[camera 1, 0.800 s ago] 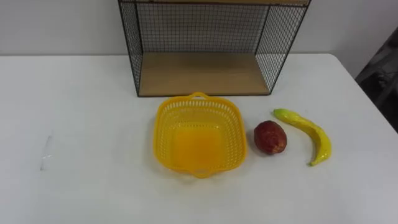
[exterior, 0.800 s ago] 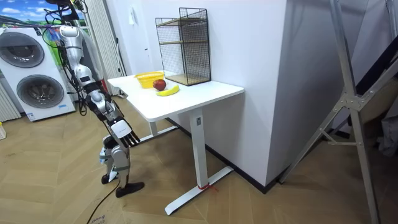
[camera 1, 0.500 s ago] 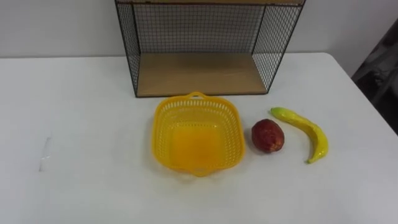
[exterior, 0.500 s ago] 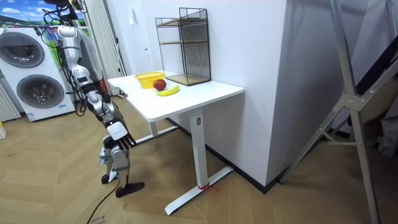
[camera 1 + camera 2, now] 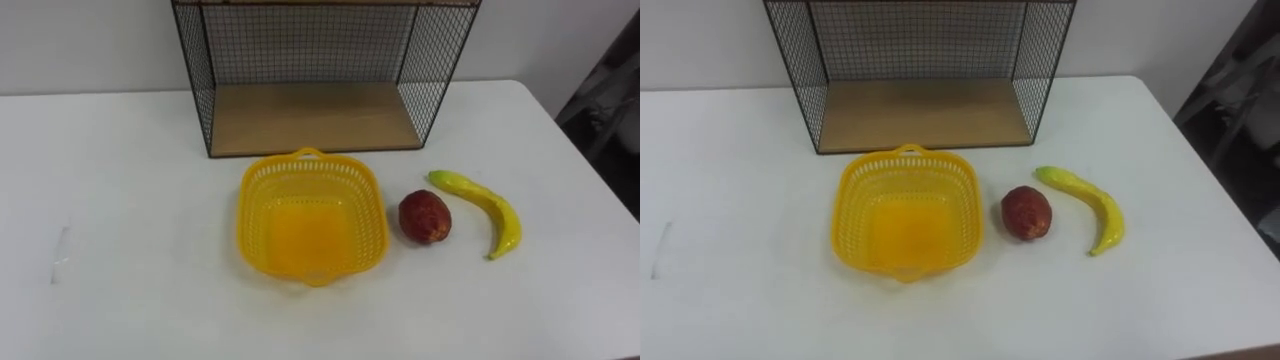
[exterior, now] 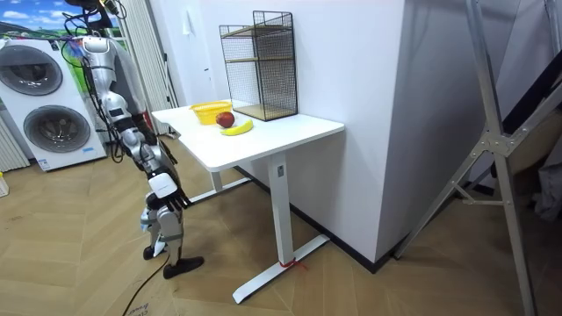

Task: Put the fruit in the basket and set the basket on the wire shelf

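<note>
A yellow plastic basket [image 5: 246, 214] stands empty on the white table [image 5: 120, 190], just in front of the black wire shelf [image 5: 310, 115] with its wooden bottom board. To the basket's right lies a dark red fruit [image 5: 425, 216], and right of that a yellow banana [image 5: 482, 206]. In the room view I stand at the table's end on that view's left, facing the basket [image 6: 211, 109]. My right hand [image 6: 164, 186] hangs below the tabletop at my side with its fingers straight.
The shelf's lower level is bare wood, its upper level runs out of the picture's top. A faint streak [image 5: 60, 255] marks the table at the left. The table's right edge lies close beyond the banana. Washing machines [image 6: 44, 96] stand behind me.
My right arm has swung a little back toward my body, to the room view's left. The eye view has shifted slightly; basket and fruit lie where they were.
</note>
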You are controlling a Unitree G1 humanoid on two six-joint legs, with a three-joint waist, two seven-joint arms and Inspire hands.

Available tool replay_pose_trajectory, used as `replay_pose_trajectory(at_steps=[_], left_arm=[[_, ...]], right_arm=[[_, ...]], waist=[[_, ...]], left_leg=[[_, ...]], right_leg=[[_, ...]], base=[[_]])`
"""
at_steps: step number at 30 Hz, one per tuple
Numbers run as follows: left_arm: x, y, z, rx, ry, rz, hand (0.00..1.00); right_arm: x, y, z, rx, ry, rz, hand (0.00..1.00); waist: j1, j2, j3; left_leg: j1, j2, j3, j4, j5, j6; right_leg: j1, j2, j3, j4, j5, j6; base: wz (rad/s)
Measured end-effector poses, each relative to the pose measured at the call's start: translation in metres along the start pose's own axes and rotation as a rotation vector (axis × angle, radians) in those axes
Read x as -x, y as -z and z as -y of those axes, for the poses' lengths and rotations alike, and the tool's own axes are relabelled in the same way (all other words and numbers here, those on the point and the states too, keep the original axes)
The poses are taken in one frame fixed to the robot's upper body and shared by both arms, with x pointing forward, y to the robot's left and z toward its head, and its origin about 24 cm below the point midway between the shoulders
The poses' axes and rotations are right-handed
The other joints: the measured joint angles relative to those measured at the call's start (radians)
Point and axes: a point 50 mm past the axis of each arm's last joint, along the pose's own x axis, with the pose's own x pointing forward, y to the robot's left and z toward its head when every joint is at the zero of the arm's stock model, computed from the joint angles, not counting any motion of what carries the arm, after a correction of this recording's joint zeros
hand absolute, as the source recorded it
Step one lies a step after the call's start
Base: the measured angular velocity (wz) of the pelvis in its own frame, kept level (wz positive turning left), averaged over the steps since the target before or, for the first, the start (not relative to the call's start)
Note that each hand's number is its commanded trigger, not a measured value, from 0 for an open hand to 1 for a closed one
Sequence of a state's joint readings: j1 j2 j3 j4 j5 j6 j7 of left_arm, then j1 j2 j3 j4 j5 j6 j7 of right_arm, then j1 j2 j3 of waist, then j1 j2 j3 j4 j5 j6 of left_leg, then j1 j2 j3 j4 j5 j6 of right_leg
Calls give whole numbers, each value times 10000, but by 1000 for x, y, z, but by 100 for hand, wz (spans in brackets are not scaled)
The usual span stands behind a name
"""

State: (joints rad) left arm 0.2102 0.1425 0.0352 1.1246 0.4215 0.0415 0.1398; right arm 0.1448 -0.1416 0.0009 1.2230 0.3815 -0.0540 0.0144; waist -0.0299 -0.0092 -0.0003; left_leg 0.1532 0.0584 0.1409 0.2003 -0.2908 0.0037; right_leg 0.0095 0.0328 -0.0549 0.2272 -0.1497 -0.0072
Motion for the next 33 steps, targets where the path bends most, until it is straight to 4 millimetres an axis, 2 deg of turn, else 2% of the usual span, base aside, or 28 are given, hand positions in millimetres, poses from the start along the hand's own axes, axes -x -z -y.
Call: replay_pose_trajectory(at_steps=[4,6,13,15,19,20,22,25,26,28,29,31,33], left_arm=[[1,3,2,469,-2,-115,0],[2,6,3,914,0,-103,0],[4,22,-3,2798,-610,-549,0],[5,24,-7,3172,-869,-565,0],[7,34,-15,3741,-1391,-579,0],[8,35,-19,3935,-1656,-539,0],[8,36,-24,3980,-2022,-522,0],[7,38,-32,3845,-2286,-480,0],[7,36,-34,3848,-2337,-394,0],[7,34,-34,3765,-2346,-299,0],[7,32,-35,3648,-2366,-196,0],[7,29,-35,3568,-2358,-92,0],[7,27,-34,3375,-2286,14,0]], right_arm=[[0,-4,2,-1775,210,225,0],[0,-9,7,-3881,542,445,0],[2,-21,23,-8291,1460,1080,0],[5,-24,35,-9965,2026,1428,0],[13,-35,59,-11644,3286,2275,0],[16,-40,67,-12017,3731,2533,0],[23,-49,77,-11982,4502,2940,0],[37,-72,86,-11373,5652,3642,0],[45,-83,92,-11233,6186,4120,0],[62,-105,99,-10423,7170,5248,0],[74,-118,102,-9794,7763,6091,0],[95,-141,102,-9111,8422,7528,0],[127,-169,98,-7819,9299,9796,0]], waist=[[-18,13,16],[-69,-4,41],[-296,-10,53],[-411,-1,42],[-688,16,14],[-720,-29,-14],[-734,-67,-24],[-783,-206,-38],[-805,-246,-55],[-812,-248,-36],[-806,-218,-8],[-766,-298,-38],[-732,-301,-35]], left_leg=[[78,2,37,-22,0,0],[205,4,91,-45,-6,0],[243,-19,104,-88,-7,0],[226,-17,99,-91,-6,0],[246,-22,113,-109,-3,2],[248,-27,134,-130,-1,3],[261,-33,195,-145,0,4],[197,-74,263,-94,4,10],[141,-88,262,-95,10,19],[100,-107,260,-175,21,37],[85,-114,256,-181,22,40],[43,-123,253,-192,24,43],[-81,-129,234,-174,30,48]], right_leg=[[9,-1,27,94,-1,1],[100,16,96,118,-1,1],[111,36,211,103,-2,0],[98,30,196,102,-3,0],[80,37,223,128,-4,2],[65,37,237,142,-9,11],[31,37,261,181,-16,17],[-226,26,395,485,-123,17],[-276,16,409,466,-123,18],[-318,14,475,459,-132,33],[-337,14,481,477,-136,40],[-413,9,482,520,-142,47],[-514,9,473,501,-134,41]], base=[[-2],[-7],[-2],[0],[-2],[-8],[-10],[-11],[-4],[0],[0],[0],[0]])
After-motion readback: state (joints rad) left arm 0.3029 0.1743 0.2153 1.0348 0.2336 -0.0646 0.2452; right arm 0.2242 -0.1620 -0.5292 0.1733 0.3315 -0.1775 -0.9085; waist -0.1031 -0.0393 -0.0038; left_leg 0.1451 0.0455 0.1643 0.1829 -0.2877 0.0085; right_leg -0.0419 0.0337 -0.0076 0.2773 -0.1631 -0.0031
